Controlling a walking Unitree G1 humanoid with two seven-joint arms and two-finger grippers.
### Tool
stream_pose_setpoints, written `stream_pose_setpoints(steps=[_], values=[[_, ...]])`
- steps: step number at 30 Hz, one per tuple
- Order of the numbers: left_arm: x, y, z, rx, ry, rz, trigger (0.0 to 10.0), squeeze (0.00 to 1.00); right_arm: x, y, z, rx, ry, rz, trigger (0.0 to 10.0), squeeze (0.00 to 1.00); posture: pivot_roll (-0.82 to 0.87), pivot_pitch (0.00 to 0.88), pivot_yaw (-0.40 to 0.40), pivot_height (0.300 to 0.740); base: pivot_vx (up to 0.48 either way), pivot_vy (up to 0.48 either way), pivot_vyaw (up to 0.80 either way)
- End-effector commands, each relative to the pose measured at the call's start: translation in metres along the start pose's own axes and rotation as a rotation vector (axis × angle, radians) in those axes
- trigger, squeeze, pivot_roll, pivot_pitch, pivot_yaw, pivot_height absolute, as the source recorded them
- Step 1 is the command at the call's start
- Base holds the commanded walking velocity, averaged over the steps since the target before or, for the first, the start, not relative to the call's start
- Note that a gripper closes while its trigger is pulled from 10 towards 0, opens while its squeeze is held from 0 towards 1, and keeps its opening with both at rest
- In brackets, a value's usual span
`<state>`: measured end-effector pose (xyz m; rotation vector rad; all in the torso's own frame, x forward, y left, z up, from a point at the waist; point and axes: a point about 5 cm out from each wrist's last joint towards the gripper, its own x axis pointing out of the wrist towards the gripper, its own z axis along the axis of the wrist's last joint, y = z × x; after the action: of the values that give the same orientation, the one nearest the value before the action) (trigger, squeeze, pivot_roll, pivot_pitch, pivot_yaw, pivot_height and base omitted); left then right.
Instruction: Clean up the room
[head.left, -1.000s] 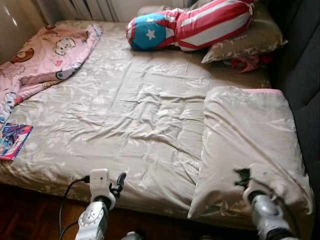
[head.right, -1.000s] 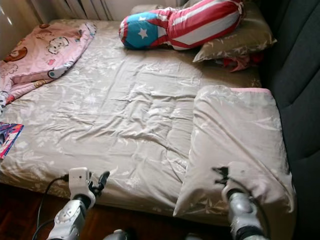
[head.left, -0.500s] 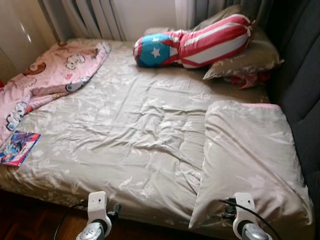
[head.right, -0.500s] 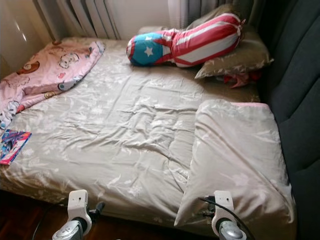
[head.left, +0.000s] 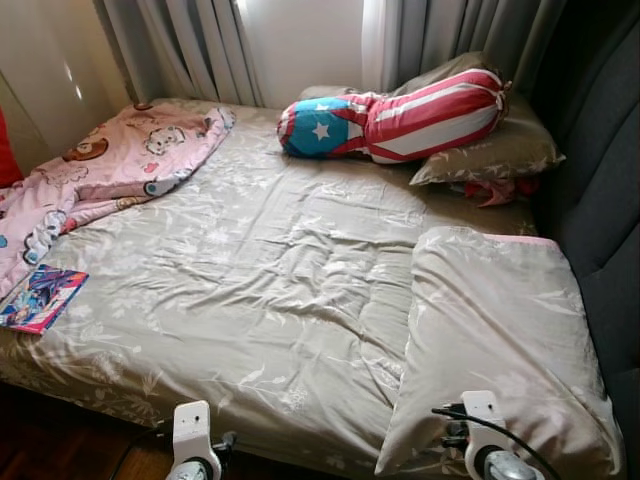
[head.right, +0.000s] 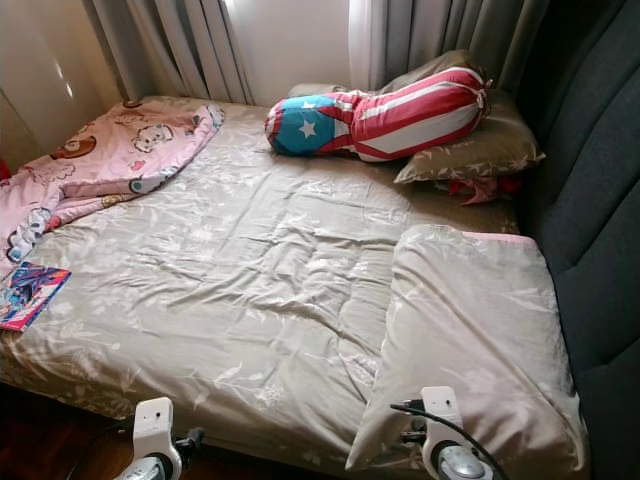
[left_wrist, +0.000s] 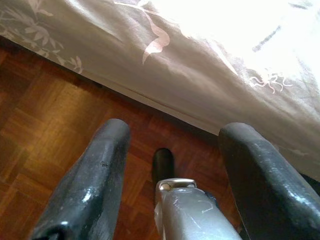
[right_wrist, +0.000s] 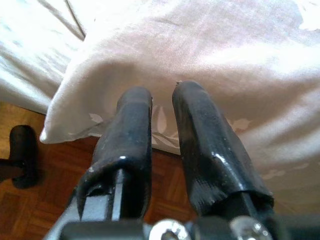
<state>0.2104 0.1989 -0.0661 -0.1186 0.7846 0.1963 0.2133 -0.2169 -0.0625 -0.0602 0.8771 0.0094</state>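
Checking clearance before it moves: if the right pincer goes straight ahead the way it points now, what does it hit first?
Most likely the pillow: the right pincer points at its near edge, fingers almost together. How far apart they are is unclear.

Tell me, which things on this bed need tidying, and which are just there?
For tidying:
pink cartoon blanket, bunched up
magazine at the bed's edge
loose pillow near the right claw

Just there:
striped star bolster
curtains
dark headboard

A striped bolster (head.left: 400, 115) lies by the bed's (head.left: 260, 270) head, a pillow (head.left: 500, 340) at its right edge.
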Motion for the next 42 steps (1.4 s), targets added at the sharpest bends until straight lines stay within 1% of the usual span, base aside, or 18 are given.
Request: stream_pose_setpoints(steps=[1,2,5,6,11,13,18,22,27,30,34,42], values=[[-0.001,0.004,-0.007,-0.001,0.041,0.032,10.0,0.0,-0.001,-0.004,-0.003,0.013,0.022,-0.003,10.0,0.0,0.0,0.0,-0.015,0.74,0.0,0.0,0.0],[-0.001,0.004,-0.008,-0.002,0.048,0.035,10.0,0.0,-0.001,-0.006,-0.003,0.015,0.024,-0.006,10.0,0.0,0.0,0.0,-0.016,0.74,0.0,0.0,0.0],[-0.002,0.004,-0.013,-0.001,0.072,0.036,10.0,0.0,0.0,-0.003,-0.001,0.031,0.021,-0.013,10.0,0.0,0.0,0.0,-0.013,0.74,0.0,0.0,0.0],[-0.003,0.003,-0.017,-0.005,0.084,0.036,10.0,0.0,0.0,-0.003,-0.002,0.048,0.024,-0.019,10.0,0.0,0.0,0.0,-0.01,0.74,0.0,0.0,0.0],[-0.006,0.004,-0.025,-0.002,0.111,0.037,10.0,0.0,-0.001,-0.003,-0.006,0.061,0.033,-0.024,10.0,0.0,-0.01,0.0,0.002,0.74,0.0,0.0,0.0],[-0.007,0.005,-0.03,-0.011,0.127,0.041,10.0,0.0,0.0,-0.001,-0.005,0.083,0.026,-0.018,10.0,0.0,-0.02,0.0,0.008,0.74,0.0,0.0,0.0],[-0.008,0.006,-0.031,0.0,0.129,0.04,10.0,0.0,0.0,-0.001,-0.004,0.087,0.023,-0.016,10.0,0.0,-0.02,0.0,0.013,0.74,0.0,0.0,0.0],[-0.007,0.002,-0.03,0.006,0.128,0.044,10.0,0.0,-0.001,-0.003,-0.006,0.074,0.037,-0.026,10.0,0.0,-0.02,0.0,0.013,0.74,0.0,0.266,0.0],[-0.007,0.0,-0.031,0.012,0.132,0.038,10.0,0.0,0.0,-0.001,-0.004,0.095,0.02,-0.017,10.0,0.0,-0.02,0.0,0.019,0.74,0.0,0.272,0.0],[-0.007,-0.002,-0.031,0.013,0.135,0.032,10.0,0.0,0.0,-0.001,-0.004,0.089,0.023,-0.019,10.0,0.0,-0.02,0.0,0.019,0.74,0.0,0.311,0.0],[-0.007,-0.001,-0.031,0.007,0.135,0.036,10.0,0.0,-0.001,-0.001,-0.005,0.088,0.025,-0.018,10.0,0.0,-0.01,0.0,0.021,0.74,0.0,0.363,0.0],[-0.007,0.001,-0.03,0.023,0.134,0.034,10.0,0.0,-0.001,0.0,-0.009,0.091,0.031,-0.021,10.0,0.0,-0.01,0.0,0.027,0.74,0.0,0.412,0.0]])
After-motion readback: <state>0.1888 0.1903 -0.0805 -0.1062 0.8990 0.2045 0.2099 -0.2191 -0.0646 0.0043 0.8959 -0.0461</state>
